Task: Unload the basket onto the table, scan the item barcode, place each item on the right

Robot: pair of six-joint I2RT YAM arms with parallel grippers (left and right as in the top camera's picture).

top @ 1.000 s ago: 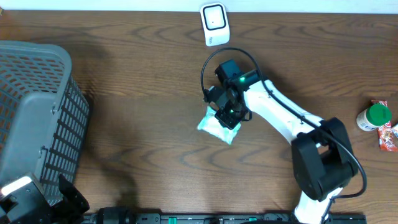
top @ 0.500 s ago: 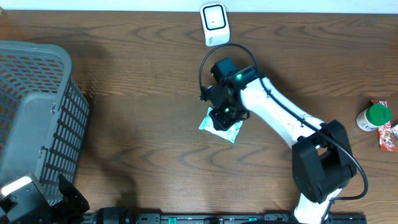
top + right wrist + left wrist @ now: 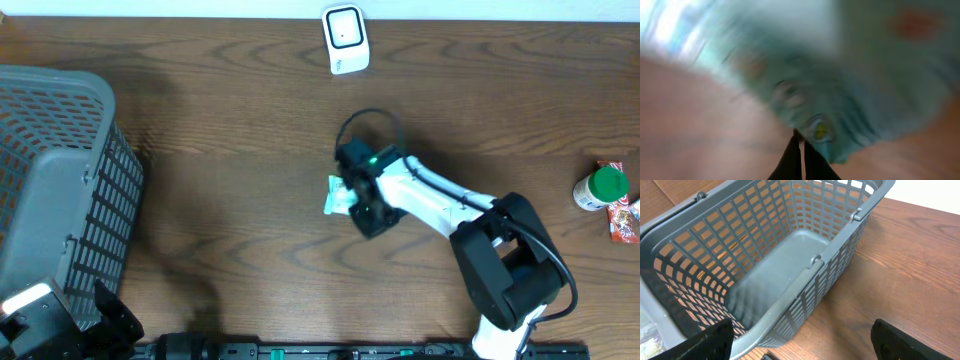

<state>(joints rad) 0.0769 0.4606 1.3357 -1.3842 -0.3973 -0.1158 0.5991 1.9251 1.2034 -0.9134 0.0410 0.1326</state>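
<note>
No luck reading any labels. The right wrist view is pure blur, just teal and white wrapper with a reddish blob, and from overhead the print on the packet (image 3: 338, 196) is too small to read.

The packet is mid-bench, below the scanner (image 3: 345, 38) and well apart from it. Its long axis looks to run roughly left-to-right, though the arm covers part of it, so I can't tell which way it faces.

The right gripper (image 3: 352, 198) is closed, pinching the packet's edge. The left gripper (image 3: 802, 347) is spread wide with nothing in it, hanging by the basket (image 3: 790, 295).

Count: one packet, one scanner, one basket, one green-capped bottle (image 3: 604, 187) and one red pack (image 3: 625, 222) at the right edge.
</note>
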